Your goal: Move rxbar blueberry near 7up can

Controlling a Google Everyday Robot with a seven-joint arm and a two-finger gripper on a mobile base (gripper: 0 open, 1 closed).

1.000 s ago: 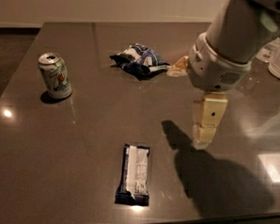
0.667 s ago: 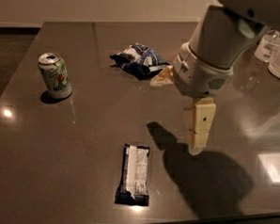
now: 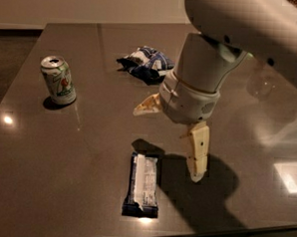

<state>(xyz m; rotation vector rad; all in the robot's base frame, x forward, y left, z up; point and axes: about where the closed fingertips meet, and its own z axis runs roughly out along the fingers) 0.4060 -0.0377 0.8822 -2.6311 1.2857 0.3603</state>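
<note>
The rxbar blueberry (image 3: 142,184), a flat navy bar with a white middle panel, lies on the dark table near its front edge. The 7up can (image 3: 58,80) stands upright far to the left, well apart from the bar. My gripper (image 3: 167,144) hangs open just above and to the right of the bar's far end. One finger (image 3: 145,106) points left and the other finger (image 3: 197,152) points down beside the bar. It holds nothing.
A crumpled blue-and-white chip bag (image 3: 146,63) lies at the back, behind my arm. The table's front edge (image 3: 207,234) runs just below the bar. The floor (image 3: 12,48) drops off at the left.
My arm has moved left and toward the front, bringing the open gripper closer to the bar. The bar, can and bag have not moved.
</note>
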